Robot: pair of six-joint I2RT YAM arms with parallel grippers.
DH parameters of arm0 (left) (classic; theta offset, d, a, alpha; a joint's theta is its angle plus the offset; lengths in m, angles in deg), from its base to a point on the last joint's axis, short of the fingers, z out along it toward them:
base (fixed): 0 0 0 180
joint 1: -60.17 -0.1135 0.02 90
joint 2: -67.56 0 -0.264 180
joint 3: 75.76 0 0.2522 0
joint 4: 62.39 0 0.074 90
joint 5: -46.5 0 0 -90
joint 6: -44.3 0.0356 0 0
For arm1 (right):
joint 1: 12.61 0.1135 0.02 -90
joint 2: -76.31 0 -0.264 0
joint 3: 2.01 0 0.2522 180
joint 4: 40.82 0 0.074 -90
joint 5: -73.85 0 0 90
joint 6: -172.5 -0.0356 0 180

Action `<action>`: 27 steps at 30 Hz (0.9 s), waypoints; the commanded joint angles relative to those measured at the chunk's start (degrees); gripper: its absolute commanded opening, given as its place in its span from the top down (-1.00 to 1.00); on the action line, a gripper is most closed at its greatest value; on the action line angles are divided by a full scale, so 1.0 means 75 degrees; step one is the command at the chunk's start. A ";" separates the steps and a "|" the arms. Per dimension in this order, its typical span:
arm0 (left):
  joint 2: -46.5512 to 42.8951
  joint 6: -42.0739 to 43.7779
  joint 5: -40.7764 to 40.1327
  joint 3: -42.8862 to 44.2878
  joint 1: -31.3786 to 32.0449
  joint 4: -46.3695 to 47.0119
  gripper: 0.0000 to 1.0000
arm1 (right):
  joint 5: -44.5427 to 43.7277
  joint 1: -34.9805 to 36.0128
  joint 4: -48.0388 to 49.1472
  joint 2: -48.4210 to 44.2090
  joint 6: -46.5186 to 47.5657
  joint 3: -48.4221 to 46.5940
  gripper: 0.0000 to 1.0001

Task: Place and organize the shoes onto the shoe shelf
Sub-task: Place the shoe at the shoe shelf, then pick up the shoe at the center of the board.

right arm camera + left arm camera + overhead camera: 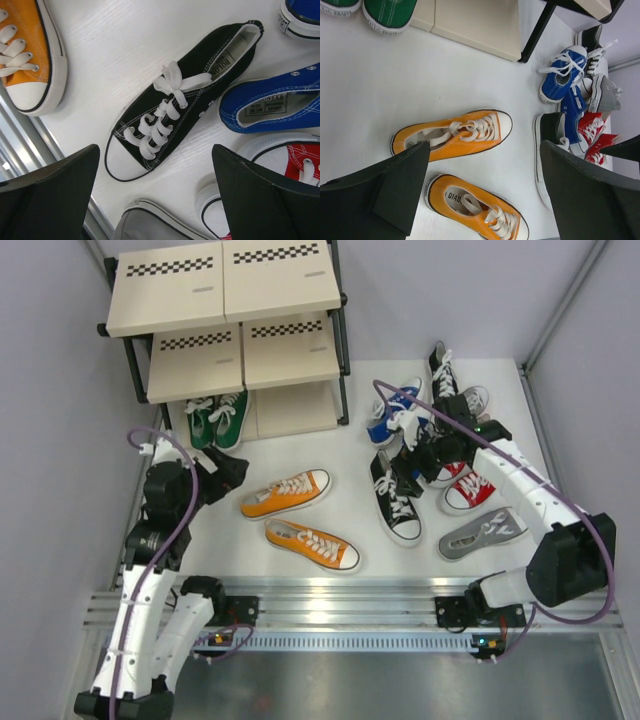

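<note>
Fingers (390,195) of the left gripper (228,472) stand spread wide with nothing pinched, hanging over the orange pair (287,492); fingers (260,200) of the right gripper (420,458) are spread just as wide over a black sneaker (397,505), not closed on it.

Seen from the top camera, the white table (300,455) carries everything; the shoe shelf (225,285) stands at 11 o'clock, with a black tube frame and beige boards with checkered strips; the green pair (215,418) sits at its lowest level on the left half, heels toward the arms, though whether on a board or on the table cannot be told.

Both orange shoes lie side by side near the centre and toward 6 o'clock, toes pointing to 3 o'clock; the other shoes crowd together at 2 to 4 o'clock; the blue pair (392,418) lies nearest the shelf, the red pair (468,490) just beside the right gripper at 3 o'clock, a grey sneaker (482,533) at 4 o'clock, a second grey sneaker (476,398) at 2 o'clock, and a second black sneaker (440,365) at 1 o'clock.

From the right wrist, the black sneaker lies between the fingers, toe at 7 o'clock, with blue at 3 o'clock and red at 4 o'clock.
</note>
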 commanded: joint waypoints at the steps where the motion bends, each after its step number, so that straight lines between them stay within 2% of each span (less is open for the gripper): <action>1: 0.0114 -0.0365 0.0469 -0.0197 -0.0041 -0.0015 -0.93 | -0.0838 0.0176 0.0622 0.0028 -0.0258 0.0149 -0.89; 5: 0.0184 -0.0459 0.0809 -0.0315 -0.0041 -0.0015 -0.90 | -0.1261 0.0317 0.0810 0.0134 -0.0364 0.0337 -0.87; 10: 0.0394 -0.0213 0.1102 -0.0280 -0.0041 -0.0062 -0.88 | -0.0431 0.0737 0.0682 0.0263 -0.0130 0.0221 -0.87; 12: 0.0617 -0.0178 0.1289 -0.0245 -0.0041 -0.0306 -0.78 | -0.0021 0.0914 0.0681 0.0379 -0.0047 0.0081 -0.87; 16: 0.1636 -0.0201 0.1582 -0.0034 -0.0041 -0.1078 -0.55 | 0.0344 0.1312 0.0658 0.0743 -0.0246 -0.0306 -0.87; 19: 0.2105 -0.0272 0.2003 0.0060 -0.0029 -0.1292 -0.46 | 0.0578 0.1372 0.0833 0.0907 -0.0585 -0.0401 -0.87; 27: 0.3474 0.0219 0.1549 0.0633 0.0497 -0.1245 -0.46 | 0.0860 0.1395 0.1197 0.0849 -0.0868 -0.0050 -0.87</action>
